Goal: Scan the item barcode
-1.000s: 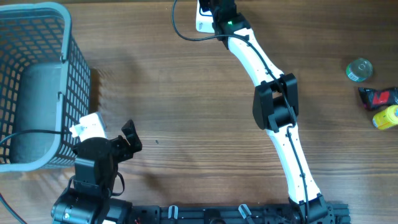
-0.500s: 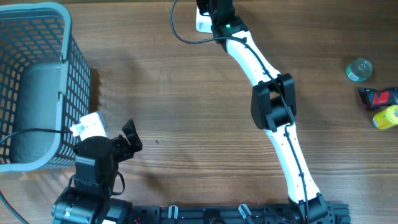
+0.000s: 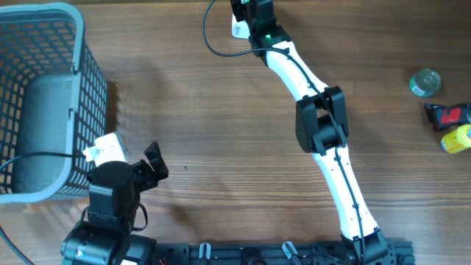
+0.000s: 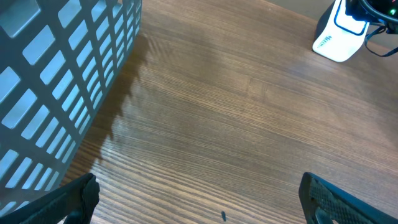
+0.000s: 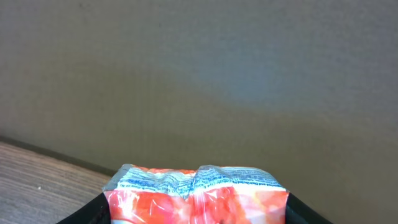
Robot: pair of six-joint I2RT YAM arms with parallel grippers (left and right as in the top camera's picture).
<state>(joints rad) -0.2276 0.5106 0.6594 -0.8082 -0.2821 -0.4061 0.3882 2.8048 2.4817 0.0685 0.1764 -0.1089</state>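
Only right wrist view shows packet (image 5: pixel 196 190), orange-red, clamped between right gripper (image 5: pixel 198 214) fingers. Overhead hides it under arm at far edge, beside white scanner (image 3: pixel 238 28). Left gripper (image 3: pixel 153 163) near left, fingers wide apart, beside basket (image 3: pixel 90 103). Can (image 3: pixel 425 82) at right edge. Packet's lower part cut off; barcode not discernible.

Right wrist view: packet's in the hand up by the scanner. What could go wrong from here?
No barcode shows on the packet; it may face away from the scanner. A black cable loops close to the right hand and could snag.
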